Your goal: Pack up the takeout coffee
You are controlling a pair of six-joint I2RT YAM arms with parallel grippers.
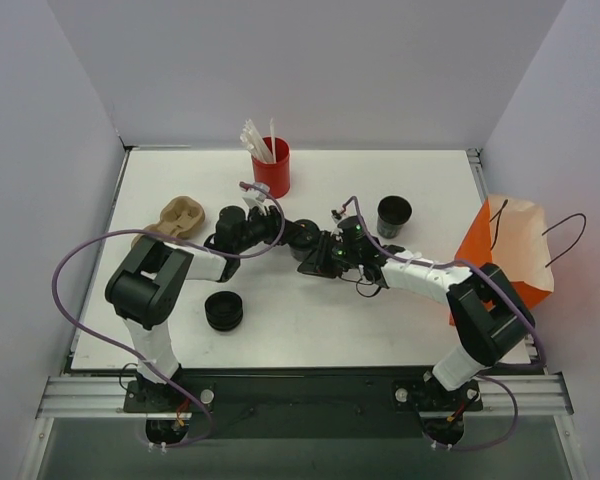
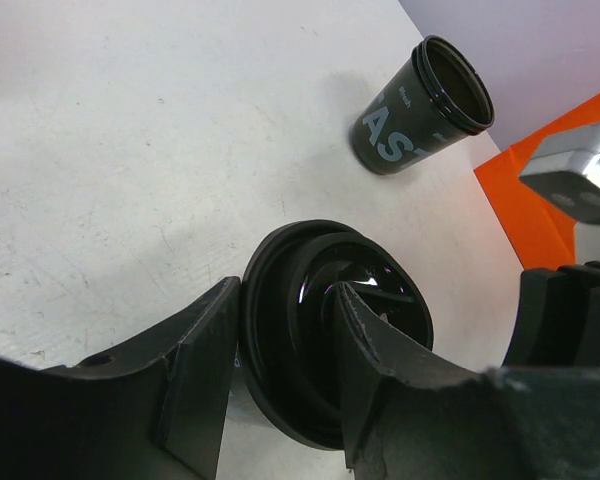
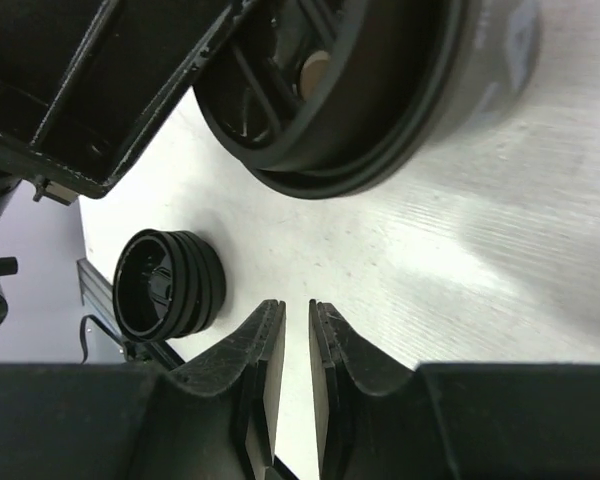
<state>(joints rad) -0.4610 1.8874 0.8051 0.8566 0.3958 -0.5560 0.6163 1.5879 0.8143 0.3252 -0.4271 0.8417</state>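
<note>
Lid stack [image 1: 223, 310] near front-left of tabletop [image 1: 380, 325]. Mid-tabletop: left fingers [image 2: 195, 380] clamp lidded cup [image 2: 300, 330]; lid looks on. Right fingers [image 3: 260, 370] narrow, empty, just beside it. Step judged: capping, about finished. Next: confirm lid seated, carry cup to orange bag [image 1: 515, 250] at right edge; right arm lies across that path. Farther: open cup [image 1: 394, 214] lacks lid; cardboard carrier [image 1: 177, 217] left; red straw cup [image 1: 271, 170] near far edge.

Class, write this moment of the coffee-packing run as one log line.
left gripper: gripping lidded cup | right gripper: almost shut, empty, beside it | open cup: standing, unlidded | orange bag: far right, open
</note>
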